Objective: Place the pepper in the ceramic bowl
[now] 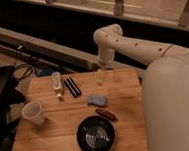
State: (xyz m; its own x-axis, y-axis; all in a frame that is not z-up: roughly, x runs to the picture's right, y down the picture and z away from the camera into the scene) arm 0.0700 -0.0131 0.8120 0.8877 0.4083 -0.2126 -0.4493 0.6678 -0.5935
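Observation:
The small dark red pepper lies on the wooden table, just up and right of the round glossy black ceramic bowl, which stands near the table's front edge. The pepper is just outside the bowl's rim. My gripper hangs from the white arm over the far right part of the table, well behind the pepper and above the tabletop. Nothing shows between its fingers.
A light blue lump lies just behind the pepper. A white paper cup stands at the left. A white tube and a black flat item lie at the back. My white body fills the right side.

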